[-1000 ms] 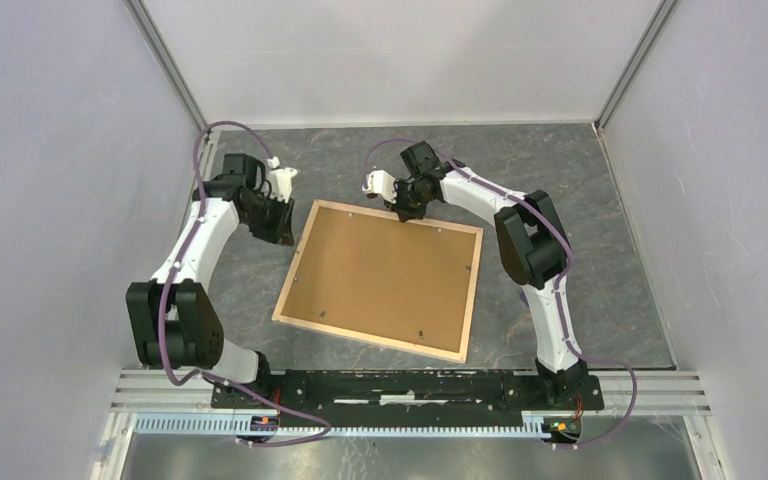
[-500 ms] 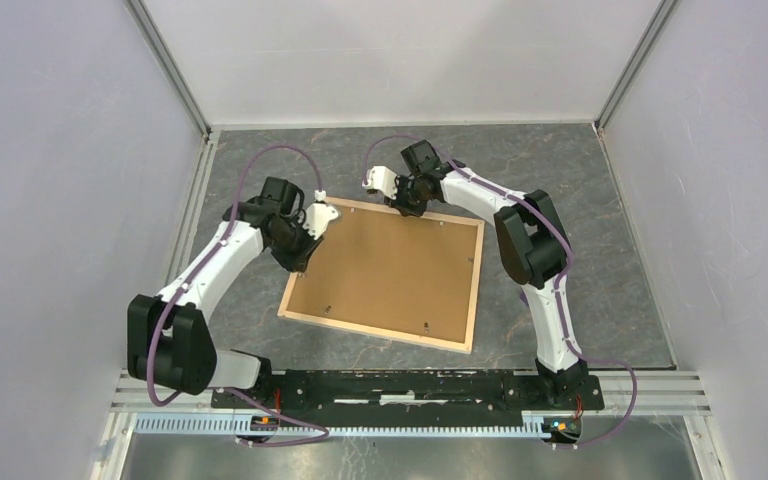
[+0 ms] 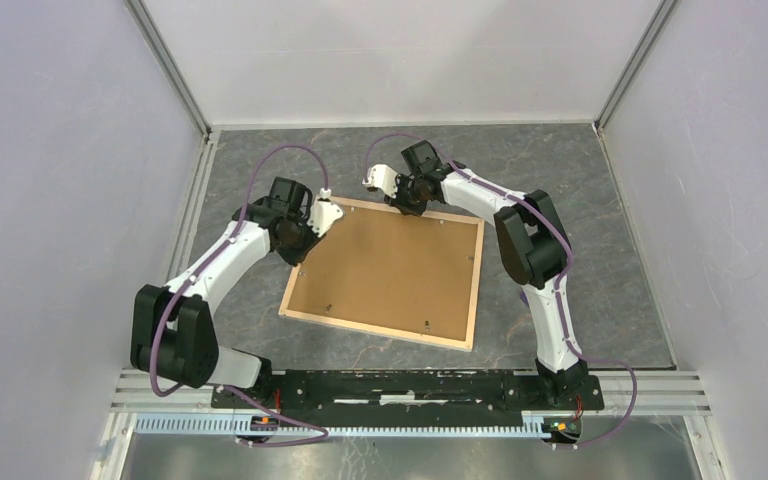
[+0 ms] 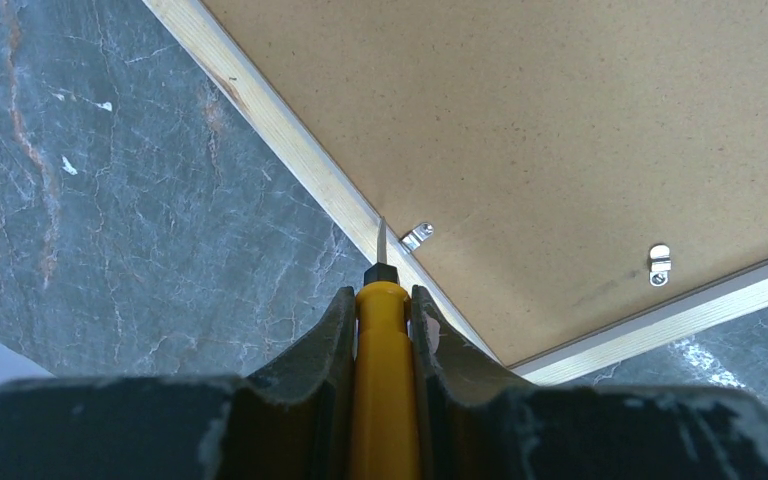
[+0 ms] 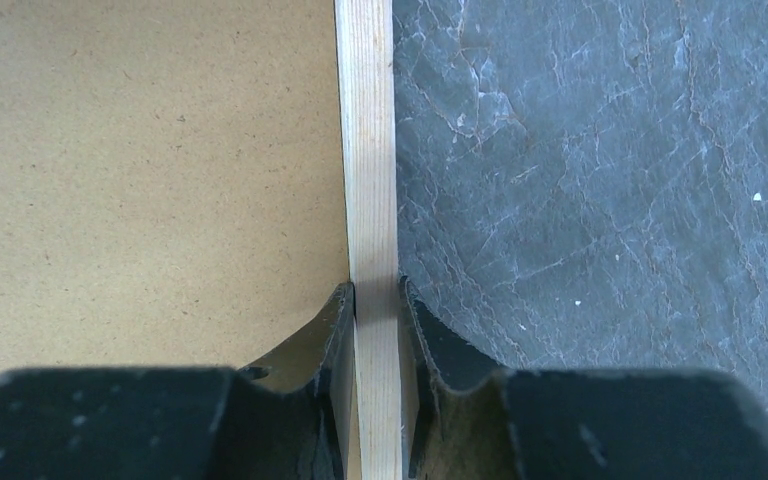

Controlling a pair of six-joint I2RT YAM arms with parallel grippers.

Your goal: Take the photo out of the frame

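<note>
The frame lies face down on the table, its pale wood edges around the brown backing panel. The photo is hidden. My left gripper is shut on a yellow-handled screwdriver. The screwdriver's tip is over the frame's left wood edge, just beside a small metal clip. A second clip sits near the corner. My right gripper is partly open around the frame's far wood edge, one finger on the backing side and one on the table side.
The grey marbled table top is walled by white panels on the left, back and right. The arm bases stand on a black rail at the near edge.
My left arm has come down a little and turned, with the screwdriver at the frame's left edge. The frame has shifted slightly. The right gripper has stayed on the far edge.
</note>
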